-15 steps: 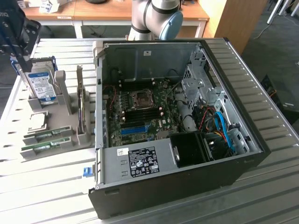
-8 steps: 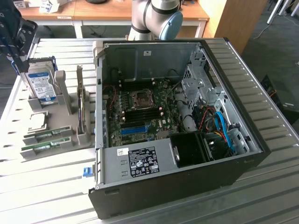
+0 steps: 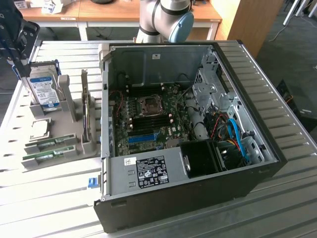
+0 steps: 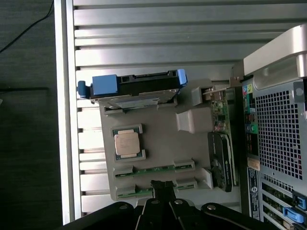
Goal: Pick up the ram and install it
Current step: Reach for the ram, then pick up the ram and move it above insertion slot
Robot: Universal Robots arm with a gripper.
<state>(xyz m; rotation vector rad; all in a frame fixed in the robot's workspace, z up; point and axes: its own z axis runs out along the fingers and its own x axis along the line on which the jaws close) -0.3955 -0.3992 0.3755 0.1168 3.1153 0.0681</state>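
Note:
Two alike green ram sticks lie side by side in slots of the grey tray (image 3: 64,134) at the exterior view's left: one ram stick (image 3: 50,144) (image 4: 153,168) and an outer one (image 3: 43,156) (image 4: 128,192) by the tray's edge. I cannot tell them apart. My gripper (image 3: 19,49) (image 4: 162,185) hangs high above the tray's hard-drive end, apart from everything, shut with nothing in it. In the wrist view its closed fingertips overlap the middle of the outer stick. The open computer case (image 3: 257,148) shows its motherboard (image 3: 148,119).
The tray also holds an upright hard drive (image 3: 43,89) (image 4: 134,88), a CPU (image 3: 40,129) (image 4: 128,143) and a graphics card (image 3: 87,111) (image 4: 221,158) on edge. The case wall (image 3: 105,99) stands right beside the tray. All rests on a slatted metal table (image 3: 44,198).

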